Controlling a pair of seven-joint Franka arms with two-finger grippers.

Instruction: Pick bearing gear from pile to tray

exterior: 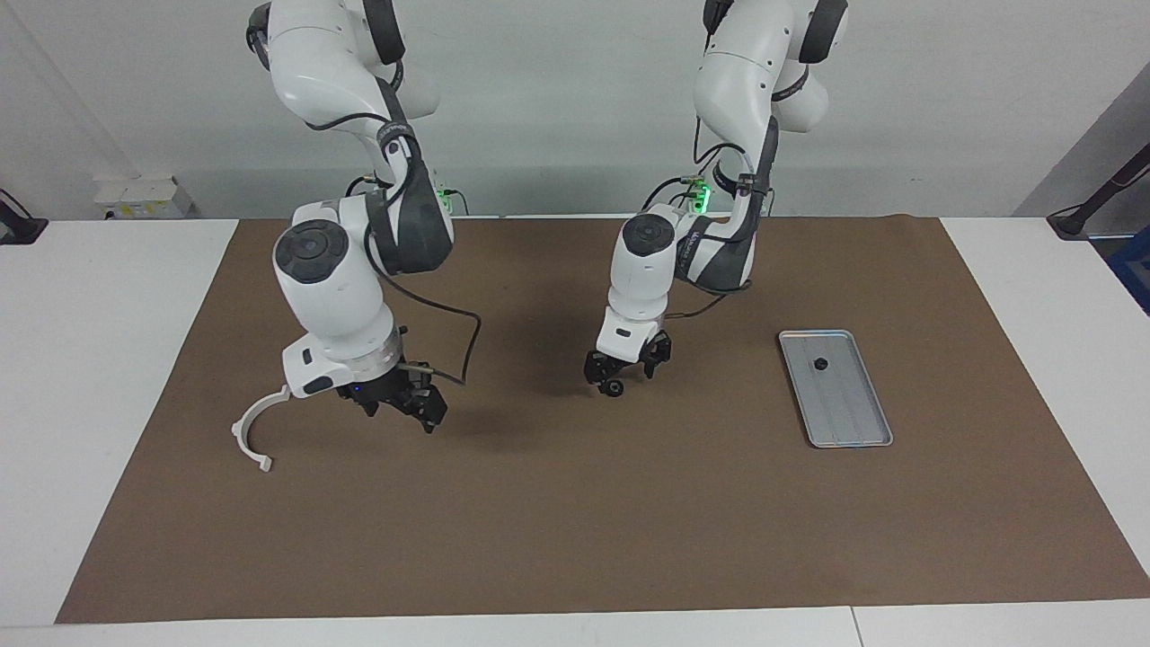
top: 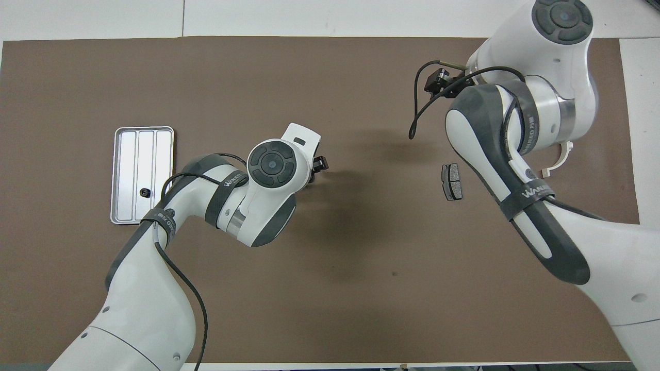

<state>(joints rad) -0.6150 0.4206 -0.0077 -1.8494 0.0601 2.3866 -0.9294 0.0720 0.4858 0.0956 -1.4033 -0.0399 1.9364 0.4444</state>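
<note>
A small black bearing gear (exterior: 613, 388) lies on the brown mat near its middle. My left gripper (exterior: 620, 376) hangs low right over it, open, one finger on each side; whether they touch it I cannot tell. In the overhead view the left hand (top: 281, 165) hides the gear. The silver tray (exterior: 849, 422) (top: 124, 154) lies toward the left arm's end, with one tiny black round piece (exterior: 820, 364) (top: 145, 192) in it. My right gripper (exterior: 404, 409) is open and holds nothing, well above the mat and to one side of the pile's brake pads. One brake pad (top: 451, 181) shows from above.
A white semicircular bracket (exterior: 256, 427) (top: 559, 157) lies beside the right hand, toward the right arm's end of the mat. The brown mat (exterior: 575, 539) covers most of the white table.
</note>
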